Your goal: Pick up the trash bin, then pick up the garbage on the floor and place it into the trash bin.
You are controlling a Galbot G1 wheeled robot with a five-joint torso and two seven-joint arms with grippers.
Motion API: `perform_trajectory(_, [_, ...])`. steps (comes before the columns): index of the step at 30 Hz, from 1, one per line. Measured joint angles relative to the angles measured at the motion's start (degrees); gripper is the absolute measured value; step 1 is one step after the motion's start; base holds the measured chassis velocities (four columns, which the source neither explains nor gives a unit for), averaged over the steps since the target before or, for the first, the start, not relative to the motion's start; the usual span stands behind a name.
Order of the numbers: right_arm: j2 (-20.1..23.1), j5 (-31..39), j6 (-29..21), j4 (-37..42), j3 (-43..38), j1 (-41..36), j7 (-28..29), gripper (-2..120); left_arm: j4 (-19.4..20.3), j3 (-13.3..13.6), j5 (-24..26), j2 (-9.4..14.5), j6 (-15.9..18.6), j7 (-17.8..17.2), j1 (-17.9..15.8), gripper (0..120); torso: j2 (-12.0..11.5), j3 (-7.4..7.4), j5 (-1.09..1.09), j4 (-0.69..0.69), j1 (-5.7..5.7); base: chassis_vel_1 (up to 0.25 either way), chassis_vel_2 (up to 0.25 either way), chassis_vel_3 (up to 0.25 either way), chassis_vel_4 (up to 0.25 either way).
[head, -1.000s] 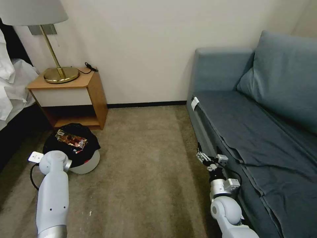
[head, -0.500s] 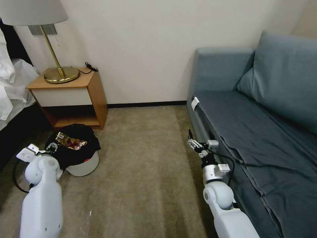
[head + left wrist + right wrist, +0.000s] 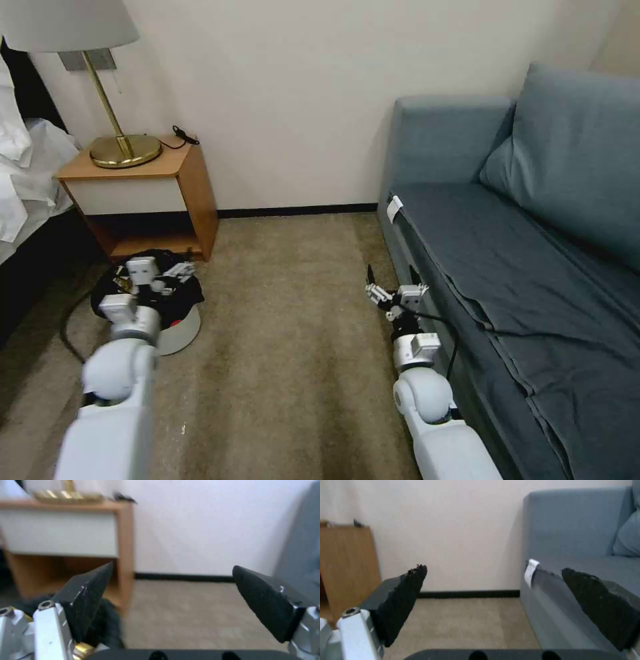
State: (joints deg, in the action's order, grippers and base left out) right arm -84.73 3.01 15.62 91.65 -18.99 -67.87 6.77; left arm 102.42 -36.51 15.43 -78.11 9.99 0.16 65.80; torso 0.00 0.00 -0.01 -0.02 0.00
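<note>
Two grippers hang with fingers spread wide and empty: the left gripper (image 3: 163, 275) over the trash bin (image 3: 179, 328), which sits on the carpet by the nightstand (image 3: 143, 193), the right gripper (image 3: 385, 295) near the sofa (image 3: 507, 267). The loose black liner could snag a finger and tip the bin. Half a second ago the left gripper sat at the bin's left.

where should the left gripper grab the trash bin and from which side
Probably the rim of the trash bin, from above: it stands upright and low on the carpet, with the open left gripper over its bag-lined mouth. One finger inside, one outside the wall. The right gripper is open beside the sofa.
</note>
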Motion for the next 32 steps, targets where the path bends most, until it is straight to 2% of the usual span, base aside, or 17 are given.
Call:
perform_trajectory(3, [0.08,-0.46,0.16,-0.85,0.35,0.17,-0.01,100,-1.86,2.13,0.40,-0.47,-0.38,-0.84,0.49,98,0.00,0.00,0.01,-0.01,0.00,0.000,0.000,0.000,0.000])
perform_trajectory(6, [0.63,-0.49,0.04,-1.24,0.70,1.47,-0.03,100,-2.85,2.55,-0.19,-0.19,-0.59,0.09,1.55,98,0.00,0.00,0.01,0.01,0.00,0.000,0.000,0.000,0.000])
perform_trajectory(15, [1.04,0.38,-0.66,-3.55,3.51,5.04,0.06,100,-7.02,0.75,-1.21,1.27,-3.39,2.23,4.25,98,0.00,0.00,0.00,0.03,0.00,0.000,0.000,0.000,0.000])
perform_trajectory(32, [2.12,0.40,-0.33,-3.14,4.31,5.41,-0.35,100,-6.58,-0.38,-0.44,0.97,-4.98,1.49,5.38,98,0.00,0.00,0.00,0.02,0.00,0.000,0.000,0.000,0.000])
